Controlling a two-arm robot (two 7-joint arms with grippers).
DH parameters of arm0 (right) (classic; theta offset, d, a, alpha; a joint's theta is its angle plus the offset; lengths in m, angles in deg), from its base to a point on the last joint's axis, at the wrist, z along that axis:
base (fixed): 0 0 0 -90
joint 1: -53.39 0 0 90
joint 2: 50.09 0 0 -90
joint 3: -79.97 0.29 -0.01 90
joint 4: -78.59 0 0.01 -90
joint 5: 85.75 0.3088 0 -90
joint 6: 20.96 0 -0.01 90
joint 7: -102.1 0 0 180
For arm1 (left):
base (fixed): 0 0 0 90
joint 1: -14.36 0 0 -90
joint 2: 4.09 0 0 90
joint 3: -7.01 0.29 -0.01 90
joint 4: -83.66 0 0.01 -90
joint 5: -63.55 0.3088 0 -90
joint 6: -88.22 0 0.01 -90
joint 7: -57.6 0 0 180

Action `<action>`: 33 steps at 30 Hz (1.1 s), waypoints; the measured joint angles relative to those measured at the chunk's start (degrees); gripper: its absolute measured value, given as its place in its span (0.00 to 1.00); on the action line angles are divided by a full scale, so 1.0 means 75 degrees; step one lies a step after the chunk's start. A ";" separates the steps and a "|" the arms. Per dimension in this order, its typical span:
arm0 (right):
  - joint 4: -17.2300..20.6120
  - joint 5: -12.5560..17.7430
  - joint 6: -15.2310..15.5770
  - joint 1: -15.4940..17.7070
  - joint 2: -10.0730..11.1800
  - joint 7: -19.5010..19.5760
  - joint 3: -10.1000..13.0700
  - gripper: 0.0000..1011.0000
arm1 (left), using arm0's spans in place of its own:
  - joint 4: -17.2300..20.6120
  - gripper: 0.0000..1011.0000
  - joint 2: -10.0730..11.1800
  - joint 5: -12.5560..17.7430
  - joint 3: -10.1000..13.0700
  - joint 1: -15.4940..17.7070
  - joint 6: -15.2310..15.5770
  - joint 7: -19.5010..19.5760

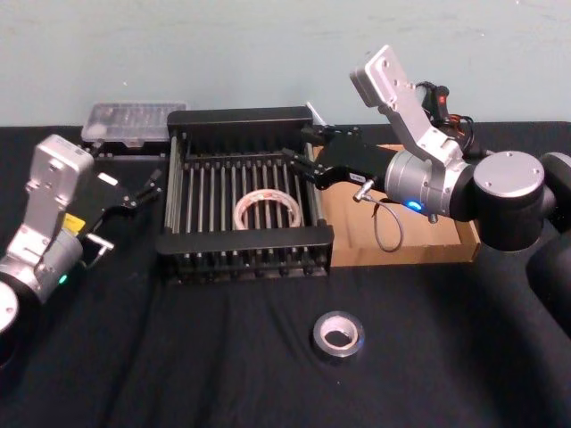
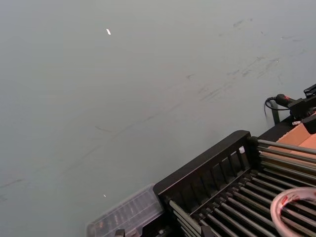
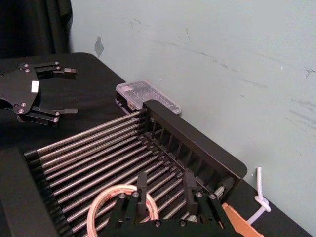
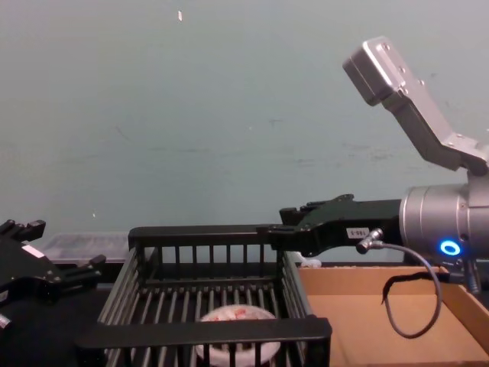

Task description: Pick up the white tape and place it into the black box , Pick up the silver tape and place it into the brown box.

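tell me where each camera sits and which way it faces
Head view: high, looking down at the table; both arms show, the white tape in the black box, the silver tape in front.
Chest view: low, facing the wall; right pincer over the box's right wall.
Left wrist view: faces the wall and the box's far corner.
Right wrist view: looks over its own fingers into the box, left pincer beyond.
All four share the white tape.

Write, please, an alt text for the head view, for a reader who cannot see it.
The white tape lies in the black box, with the right gripper open above the box's right side. The silver tape lies on the table in front; the brown box sits right, and the left gripper rests open left.
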 joint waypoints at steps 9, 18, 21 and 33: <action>0.0002 0.0006 0.0006 0.0000 -0.0001 0.0000 -0.0001 0.72 | 0.0000 0.99 0.0000 0.0000 0.0000 0.0000 0.0000 0.0000; 0.0002 0.0007 0.0006 0.0000 -0.0001 0.0000 -0.0001 0.97 | 0.0000 0.99 0.0000 0.0000 0.0000 0.0000 0.0000 0.0000; 0.0002 0.0007 0.0006 0.0000 -0.0001 0.0000 -0.0001 0.99 | 0.0000 0.99 0.0000 0.0000 0.0000 0.0000 0.0000 0.0000; 0.0335 0.0064 0.0115 0.0152 0.0124 0.0077 0.0083 0.99 | 0.0000 0.99 0.0000 0.0000 0.0000 0.0000 0.0000 0.0000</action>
